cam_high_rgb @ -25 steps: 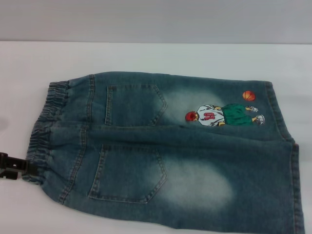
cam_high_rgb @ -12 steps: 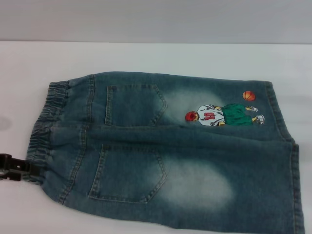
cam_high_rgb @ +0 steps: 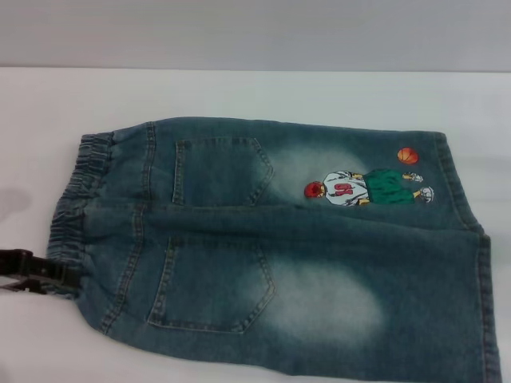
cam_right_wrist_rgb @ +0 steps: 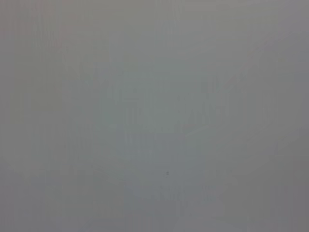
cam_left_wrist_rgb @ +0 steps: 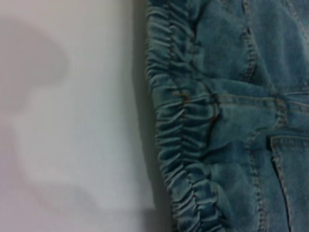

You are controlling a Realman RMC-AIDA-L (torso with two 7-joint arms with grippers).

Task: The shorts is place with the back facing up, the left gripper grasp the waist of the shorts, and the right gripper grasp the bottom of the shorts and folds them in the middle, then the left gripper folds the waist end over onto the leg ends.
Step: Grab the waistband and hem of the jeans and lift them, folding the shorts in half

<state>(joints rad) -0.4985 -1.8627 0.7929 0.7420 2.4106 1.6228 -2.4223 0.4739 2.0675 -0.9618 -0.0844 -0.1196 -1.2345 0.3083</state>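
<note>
I have the shorts [cam_high_rgb: 279, 247] lying flat on the white table [cam_high_rgb: 239, 92], back side up, both patch pockets showing and the cartoon player [cam_high_rgb: 363, 189] with his orange ball [cam_high_rgb: 407, 155] on the far leg. The waist [cam_high_rgb: 70, 215] is toward my left side, puckered and bunched; the leg ends [cam_high_rgb: 471, 231] run off toward the right. In the left wrist view the gathered band [cam_left_wrist_rgb: 183, 145] sits just beside bare tabletop.

The left gripper [cam_high_rgb: 48, 274] is at the near corner of the waist, touching or nearly touching the ruffled edge. Its fingers are wide open, but I cannot tell whether any denim sits between them. The right gripper is not in sight; its wrist view shows only blank grey.

My worry is the grasp. If the fingers come in too high, I judge they will catch only the top layer of the band or slide off the thick elastic, and the waist will drop mid-fold. With the right arm not yet at the hems, lifting now would drag the whole garment sideways.
</note>
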